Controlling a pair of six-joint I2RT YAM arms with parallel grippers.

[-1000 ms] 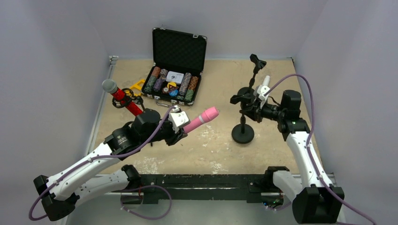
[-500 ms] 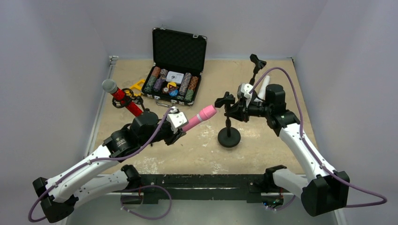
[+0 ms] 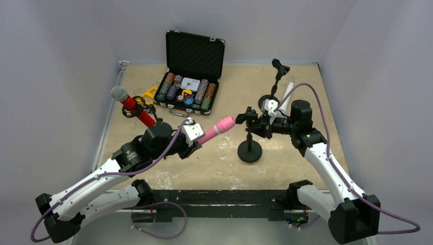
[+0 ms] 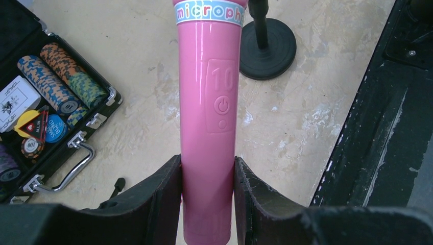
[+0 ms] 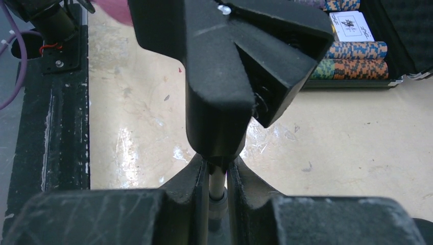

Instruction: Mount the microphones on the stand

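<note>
Misalignment is looming: left hand (image 4: pixel 208 179) is gripping pink mic (image 4: pixel 209 97), right hand (image 5: pixel 217 174) clamping stand (image 3: pixel 249 151); skewed push risks missing the clip (image 5: pixel 230 66).

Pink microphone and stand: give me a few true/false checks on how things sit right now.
1. The left hand is shut on the pink microphone. True.
2. The right hand is open and holds nothing. False: it is shut on the stand, just below the clip.
3. The pink microphone sits in the clip. False: its head points toward the clip but is not in it.
4. The chip case is open. True.
5. The red microphone lies inside the chip case. False: it is left of the case, outside it.
</note>
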